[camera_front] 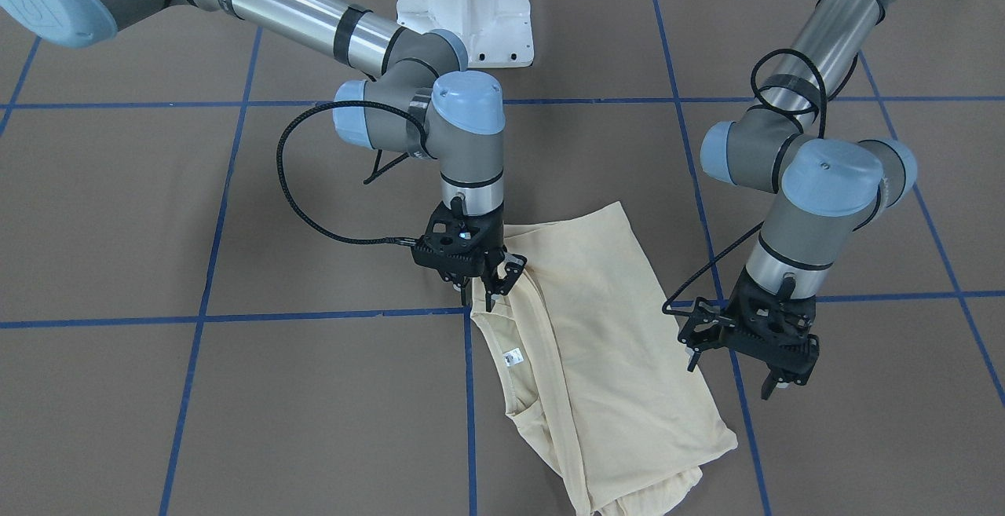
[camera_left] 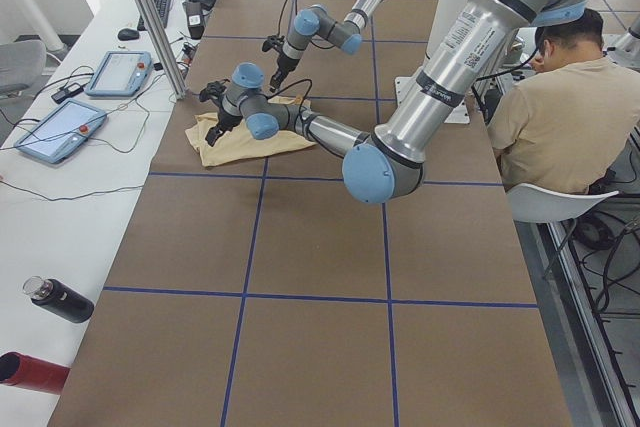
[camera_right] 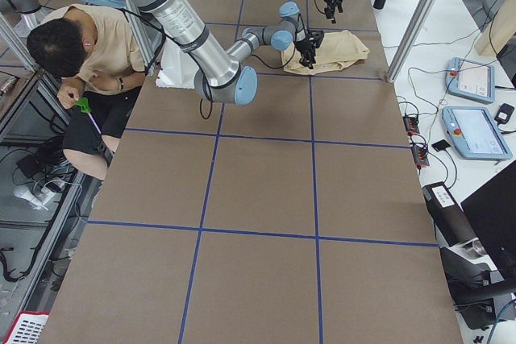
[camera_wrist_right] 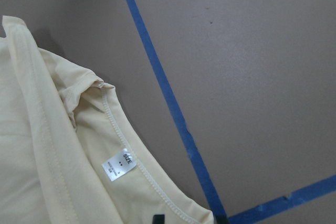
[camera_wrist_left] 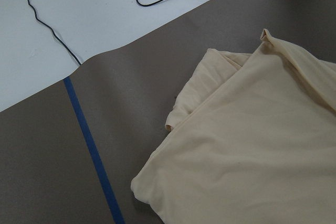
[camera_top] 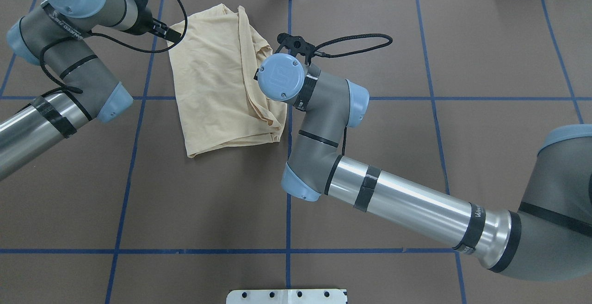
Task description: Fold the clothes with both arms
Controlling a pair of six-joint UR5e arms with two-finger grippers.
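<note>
On the brown table point(camera_front: 118, 210) the work is judged to be mid-fold. The pale T-shirt point(camera_front: 612, 327) lies doubled lengthwise near the table's far edge, just left of the centre tape line, with its print out of sight. The right arm point(camera_top: 402, 202) is reached across to the shirt's right edge, and the left arm point(camera_top: 69, 63) is held at its far left corner. The right gripper point(camera_front: 485, 294) is coming down just above the cloth at the collar; the fabric is not yet pinched. The left gripper point(camera_front: 732, 376) is spread wide and held just beside the shirt, grasping nothing. The next move is judged to need a sure hold at the collar and a matching hold by the left gripper on its edge, so that both sides can be lifted together. In the overhead view the right fingers are hidden under the wrist. In the right wrist view the neck label point(camera_wrist_right: 119, 165) and collar stitching are shown, with a black fingertip point(camera_wrist_right: 157, 219) at the collar edge.
</note>
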